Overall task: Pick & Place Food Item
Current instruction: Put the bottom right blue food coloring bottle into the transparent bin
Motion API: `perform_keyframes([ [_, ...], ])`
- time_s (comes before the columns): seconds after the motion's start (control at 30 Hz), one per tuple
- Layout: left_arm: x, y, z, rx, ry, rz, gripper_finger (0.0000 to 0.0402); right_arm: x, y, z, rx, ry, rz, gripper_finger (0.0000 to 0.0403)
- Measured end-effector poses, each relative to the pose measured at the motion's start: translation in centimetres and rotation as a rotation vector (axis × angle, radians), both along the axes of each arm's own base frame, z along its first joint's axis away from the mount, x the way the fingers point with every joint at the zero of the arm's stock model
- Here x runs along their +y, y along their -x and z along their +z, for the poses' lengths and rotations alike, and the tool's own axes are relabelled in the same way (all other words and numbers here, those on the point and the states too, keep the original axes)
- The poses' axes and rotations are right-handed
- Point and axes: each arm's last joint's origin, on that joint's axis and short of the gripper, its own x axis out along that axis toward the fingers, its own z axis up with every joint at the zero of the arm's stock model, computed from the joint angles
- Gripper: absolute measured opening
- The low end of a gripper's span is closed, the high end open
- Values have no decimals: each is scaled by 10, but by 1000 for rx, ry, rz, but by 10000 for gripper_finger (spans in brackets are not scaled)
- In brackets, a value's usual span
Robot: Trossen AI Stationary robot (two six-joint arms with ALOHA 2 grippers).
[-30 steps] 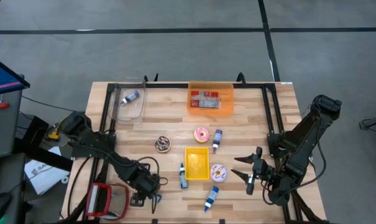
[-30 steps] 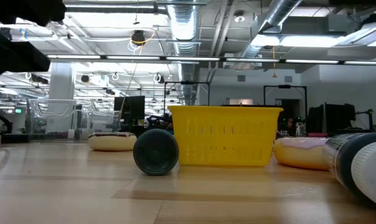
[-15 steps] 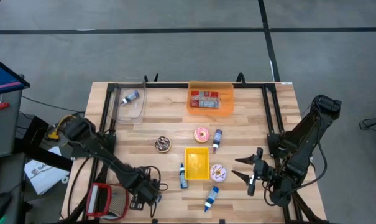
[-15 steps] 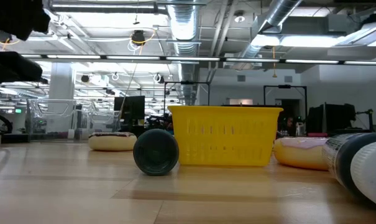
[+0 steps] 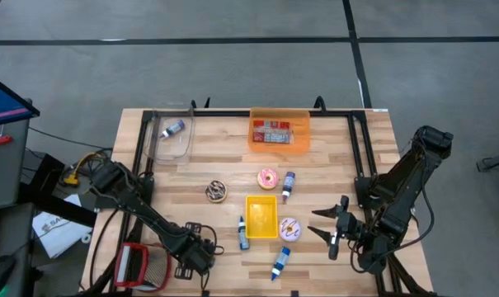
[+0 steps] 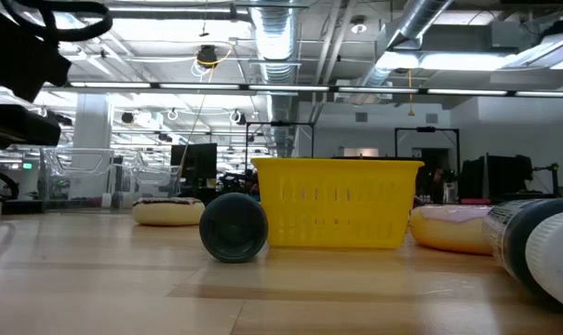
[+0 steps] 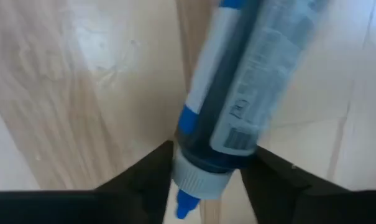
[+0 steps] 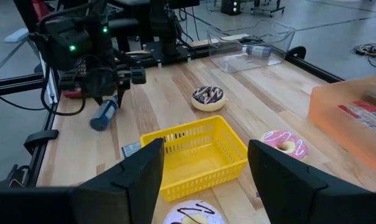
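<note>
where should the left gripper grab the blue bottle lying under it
Across the round body just behind the cap, coming straight down. The blue bottle lies flat on the table, and the left gripper already straddles that narrow neck end, fingers on either side.

I work in a large industrial lab. Exposed ducts (image 6: pixel 281 28) and strip lights (image 6: pixel 216 87) run overhead, with monitors (image 6: pixel 195 163) and metal frames (image 6: pixel 428 140) behind my table (image 6: pixel 123 279).

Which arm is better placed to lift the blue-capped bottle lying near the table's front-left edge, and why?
Left. Its end effector points down over the blue-capped bottle, fingers on either side of the cap end, closing in. The right end effector waits open across the table beside the yellow basket, away from that bottle.
</note>
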Motion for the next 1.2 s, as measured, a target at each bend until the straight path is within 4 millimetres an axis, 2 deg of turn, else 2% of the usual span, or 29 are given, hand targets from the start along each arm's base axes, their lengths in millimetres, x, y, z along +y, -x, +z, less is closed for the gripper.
perform_keyframes([
  [0.1,4,-2,1,-6,-12,31,108,0,0,0,0,0,0,226],
  [0.23,15,-8,16,-68,2,70,107,0,0,0,0,0,0,226],
  [0.33,31,-16,38,-169,-7,129,107,0,0,0,0,0,0,226],
  [0.43,58,-21,68,-290,-18,222,107,0,0,0,0,1,-1,226],
  [0.6,127,-26,121,-467,-108,397,107,0,0,0,-3,7,-5,226],
  [0.83,249,-29,163,-466,-299,634,107,-1,0,0,-8,11,-9,226],
  [0.97,316,-27,179,-448,-323,761,107,-1,0,0,-8,15,-11,226],
  [1.03,345,-20,183,-408,-322,837,107,-1,0,0,-8,15,-11,226],
  [1.13,377,-3,184,-311,-343,933,107,-1,0,0,-13,17,-16,226],
  [1.2,390,9,179,-228,-344,983,107,-1,0,0,-13,18,-15,226],
])
